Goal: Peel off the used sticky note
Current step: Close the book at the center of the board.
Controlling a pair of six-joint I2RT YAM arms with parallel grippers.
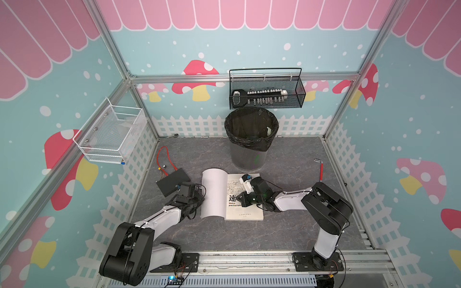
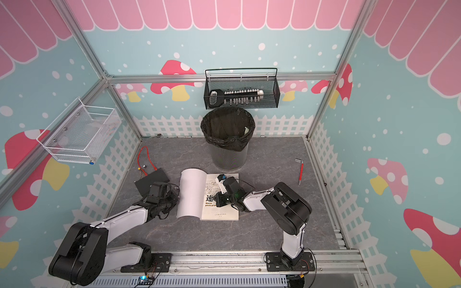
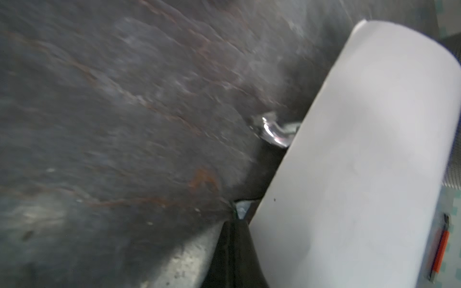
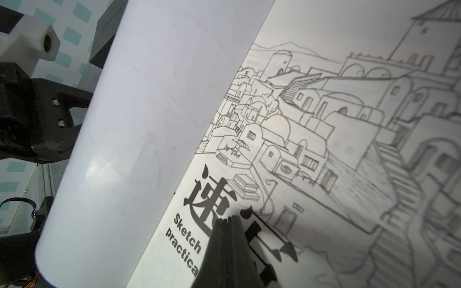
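- On the grey, marble-veined table [image 1: 287, 232] lies a book [image 1: 245, 212]. It is open, and its white cover [image 1: 213, 194] is curled up into a smooth, glossy half-roll.
- The bared page carries a fine pen drawing of domed houses, stairs and a tower. Below the drawing stands a big black character, "速", then bold "Sketch" and "practica…"; the rest is hidden under me.
- My right gripper [image 4: 229, 225] is matt black plastic. Its jaws are pressed together with nothing between them, and the tip is on or just over the page, beside that big character.
- My left gripper [image 3: 234, 239] sits at the outer edge of the curled cover, jaws pressed together. I cannot tell whether any of the cover is caught in them.
- Where the sticky note is, I cannot tell for sure. A small pale slip [image 1: 269, 131] clings to the black liner inside the bin [image 1: 249, 159], near the rim, too small to read.
- That bin is round, dark mesh with its crinkled liner folded over the rim, and it stands just behind the book.
- Left of the book are a flat black box [image 1: 172, 184] and a thin red cord [image 1: 163, 155] looped on the table.
- To the right, well apart from the book, lies a hex key [image 1: 320, 169] with a red sleeve.
- On the walls hang a black wire basket [image 1: 296, 98], above the bin, and a white mesh basket [image 1: 104, 147] on the left.
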